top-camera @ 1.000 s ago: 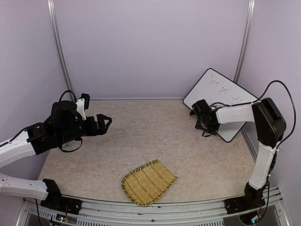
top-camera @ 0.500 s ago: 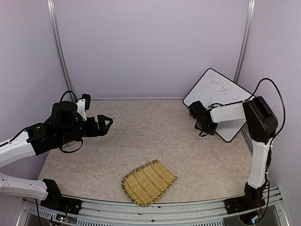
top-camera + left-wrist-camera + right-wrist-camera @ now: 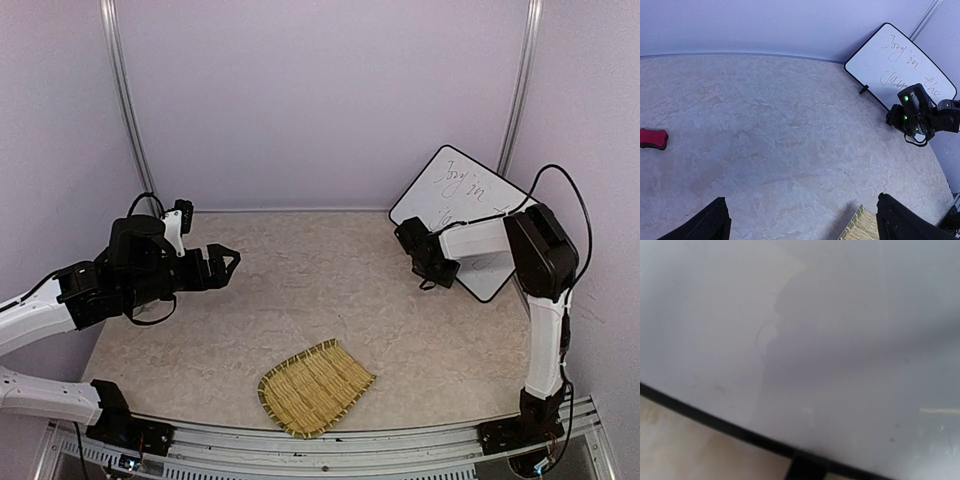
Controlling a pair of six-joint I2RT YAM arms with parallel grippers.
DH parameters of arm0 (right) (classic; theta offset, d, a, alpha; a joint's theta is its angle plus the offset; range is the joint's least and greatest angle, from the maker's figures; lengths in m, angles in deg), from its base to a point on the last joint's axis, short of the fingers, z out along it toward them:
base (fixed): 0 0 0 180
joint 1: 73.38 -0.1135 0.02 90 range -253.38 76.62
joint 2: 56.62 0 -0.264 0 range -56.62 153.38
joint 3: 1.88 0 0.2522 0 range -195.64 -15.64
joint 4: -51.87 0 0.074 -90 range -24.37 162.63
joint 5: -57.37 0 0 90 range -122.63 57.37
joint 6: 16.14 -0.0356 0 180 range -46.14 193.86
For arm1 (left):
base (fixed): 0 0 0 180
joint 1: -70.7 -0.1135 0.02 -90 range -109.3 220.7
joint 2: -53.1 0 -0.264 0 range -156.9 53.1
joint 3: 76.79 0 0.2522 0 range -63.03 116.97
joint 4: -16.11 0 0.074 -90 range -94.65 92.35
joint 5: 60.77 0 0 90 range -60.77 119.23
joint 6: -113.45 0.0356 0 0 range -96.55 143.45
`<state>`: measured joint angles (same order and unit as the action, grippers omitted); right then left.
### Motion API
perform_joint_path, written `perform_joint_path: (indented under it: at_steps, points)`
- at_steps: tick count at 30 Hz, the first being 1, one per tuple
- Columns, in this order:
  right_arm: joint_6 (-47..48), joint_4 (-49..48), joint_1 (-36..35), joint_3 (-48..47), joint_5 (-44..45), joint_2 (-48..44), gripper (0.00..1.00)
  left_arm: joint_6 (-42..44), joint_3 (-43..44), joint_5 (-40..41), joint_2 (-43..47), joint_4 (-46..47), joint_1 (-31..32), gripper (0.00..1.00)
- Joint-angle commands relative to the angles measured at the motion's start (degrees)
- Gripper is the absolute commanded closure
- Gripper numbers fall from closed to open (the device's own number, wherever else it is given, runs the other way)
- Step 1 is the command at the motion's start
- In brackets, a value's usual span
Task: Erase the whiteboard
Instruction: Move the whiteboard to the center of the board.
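The written-on whiteboard [image 3: 462, 185] leans at the worktop's [image 3: 330, 300] far right corner; the right pincer [image 3: 413, 251], spread or pressed together I cannot tell, crowds its lower edge and may topple it, while the left pincer [image 3: 231, 263] gapes well to its left.

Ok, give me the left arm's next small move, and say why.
Probably swing the left tool toward the red eraser lying on the table at the left edge of its wrist view. The whiteboard bears handwriting, the left tool hangs open and empty, and the right tool sits at the board's lower edge, its hold unclear.
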<state>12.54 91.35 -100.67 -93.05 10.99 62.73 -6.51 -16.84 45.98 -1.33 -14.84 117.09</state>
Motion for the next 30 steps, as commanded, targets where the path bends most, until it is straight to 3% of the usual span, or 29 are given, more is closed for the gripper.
perform_joint_path:
  at_steps: [1, 16, 30]
  points:
    - [-3.85, 3.31, -0.40, -2.41, 2.43, 1.88, 0.42, 0.67, -0.72, 0.43, -0.08, 0.37, 0.37, 0.01]
    - [-8.49, 6.59, -0.40, -5.57, 4.01, 4.82, 0.58, 1.29, -2.64, 0.71, 0.82, 0.58, 0.37, 0.01]
    - [-7.88, 7.42, -0.40, -7.43, 4.07, 5.98, 0.85, 1.25, -3.57, 0.71, 0.99, 0.94, 0.37, 0.01]
